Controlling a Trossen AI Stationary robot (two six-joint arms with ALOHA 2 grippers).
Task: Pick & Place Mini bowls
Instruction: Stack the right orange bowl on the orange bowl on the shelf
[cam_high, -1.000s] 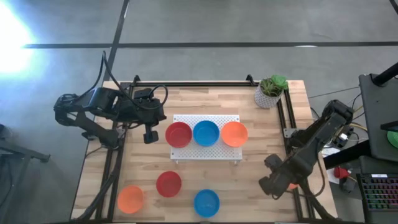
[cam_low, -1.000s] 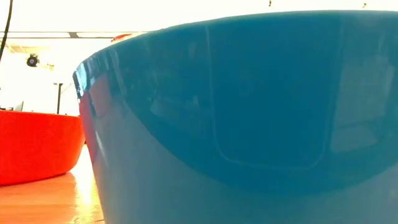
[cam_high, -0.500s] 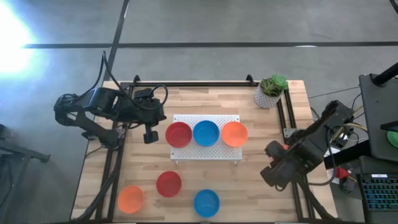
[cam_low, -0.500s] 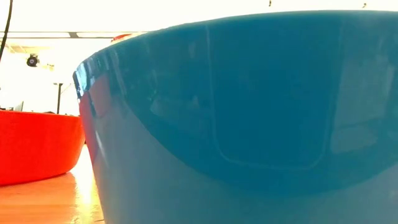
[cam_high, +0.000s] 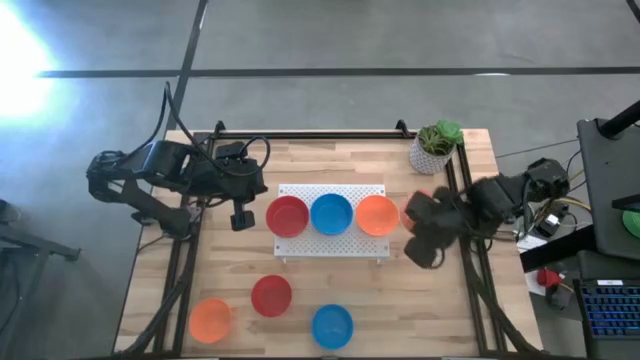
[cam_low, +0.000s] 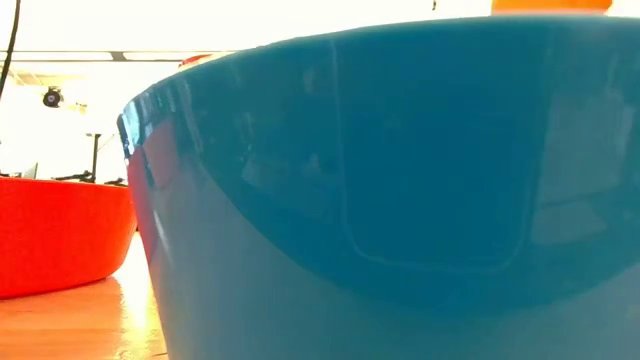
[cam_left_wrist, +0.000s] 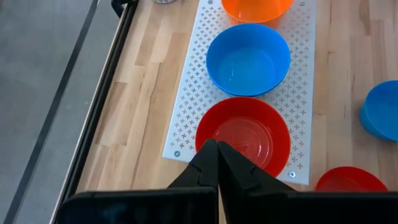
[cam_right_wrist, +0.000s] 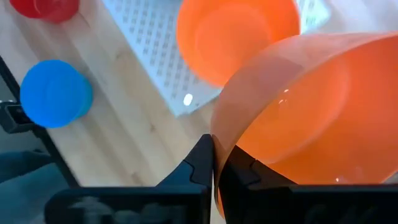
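The right hand (cam_right_wrist: 213, 163) was clenched on the rim of an orange bowl (cam_right_wrist: 292, 118), holding it just beside the right end of the white board (cam_high: 330, 222), near the orange bowl on the board (cam_high: 377, 215); in the high view the held bowl was hidden under the dark arm. In the right wrist view the held bowl filled much of the picture, with the board's orange bowl behind it and a blue bowl (cam_right_wrist: 55, 92) farther off on the bare wood. On the board three bowls sat in a row, touching or nearly so: red (cam_high: 287, 216), blue (cam_high: 331, 213) and orange. Three more stood on the tabletop (cam_high: 400, 290) near its front edge: orange (cam_high: 210, 319) at the left corner, red (cam_high: 271, 296) beside it, and blue (cam_high: 332, 326) toward the middle. The low view was almost filled by the side of that front blue bowl, with a red bowl (cam_low: 60, 235) beside it. The left hand (cam_left_wrist: 217, 163) was clenched on nothing, its fingers pressed together, hanging over the left side of the tabletop just beside the board's red bowl. A potted plant (cam_high: 436, 146) stood at the far right corner.
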